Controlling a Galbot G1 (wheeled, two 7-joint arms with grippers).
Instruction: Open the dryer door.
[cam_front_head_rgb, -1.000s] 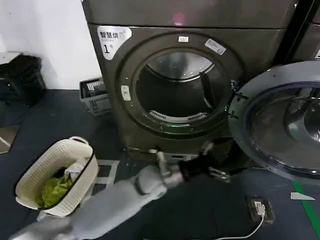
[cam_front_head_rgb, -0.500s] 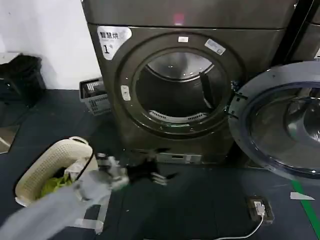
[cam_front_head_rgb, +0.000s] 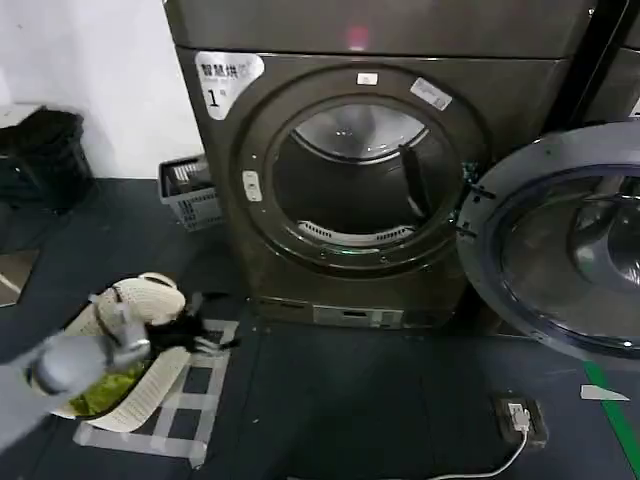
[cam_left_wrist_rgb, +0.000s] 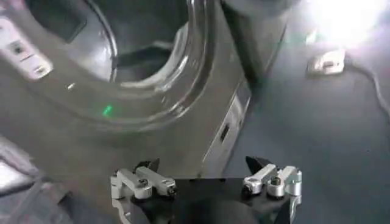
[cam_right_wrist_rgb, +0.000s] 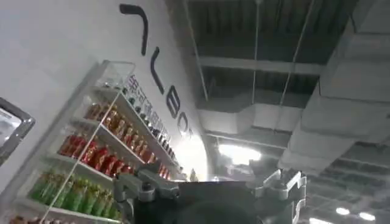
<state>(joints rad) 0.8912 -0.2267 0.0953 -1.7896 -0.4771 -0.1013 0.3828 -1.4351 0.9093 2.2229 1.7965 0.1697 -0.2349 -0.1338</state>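
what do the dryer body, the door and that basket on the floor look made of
Dryer: looks like painted metal, dark bronze-grey with a soft sheen. Dryer door: matte grey rim, probably plastic, around dark tinted glass that reflects. Basket: cream perforated plastic, likely.

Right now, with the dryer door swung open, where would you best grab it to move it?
Probably the free edge of the dryer door, the rim farthest from the hinge beside the dryer opening. The door stands swung out to the right with its grey-rimmed back showing, so come from the front and close the jaws across that rim's thickness.
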